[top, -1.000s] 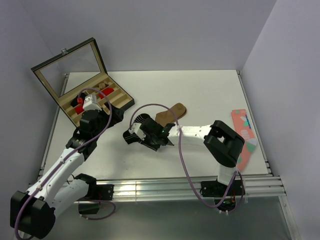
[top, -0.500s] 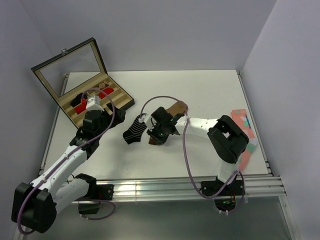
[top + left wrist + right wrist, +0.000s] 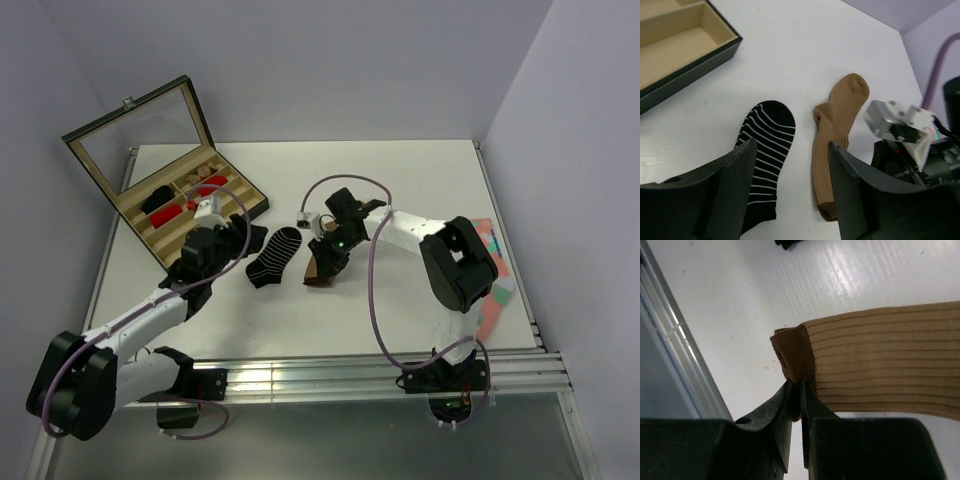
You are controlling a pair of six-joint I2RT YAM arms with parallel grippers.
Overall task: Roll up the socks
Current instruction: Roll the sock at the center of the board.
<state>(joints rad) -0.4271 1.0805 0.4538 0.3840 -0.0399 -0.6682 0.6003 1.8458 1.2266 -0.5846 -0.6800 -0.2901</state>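
Top external view showed two socks lying side by side near the middle of the white table [image 3: 410,180]. The black striped sock [image 3: 274,257] lay flat to the left. The tan sock [image 3: 318,273] lay just beside it on the right, close but apart.

From the left wrist camera, the black striped sock [image 3: 766,150] and the tan sock [image 3: 838,131] ran roughly parallel, with the tan one reaching farther up the table.

The right gripper [image 3: 334,246] was down over the tan sock. Its own camera showed the right gripper [image 3: 800,386] clenched on the darker brown cuff edge of the tan sock [image 3: 885,355], the two fingers pressed nearly together with the fabric pinched between them. That cuff corner was folded up slightly off the table.

The left gripper [image 3: 232,243] hovered just left of the black striped sock. In its wrist view the left gripper [image 3: 792,147] had its fingers spread apart with nothing held, the black sock showing in the gap between them.

Behind the left arm sat an open box [image 3: 256,201] with its glass lid [image 3: 140,135] raised. Red bundles [image 3: 170,213] lay in its tan-lined compartments, along with a dark item and some pale ones too small to make out.

A pink sock [image 3: 484,236] with coloured patterns lay at the table's right edge, partly hidden behind the right arm.
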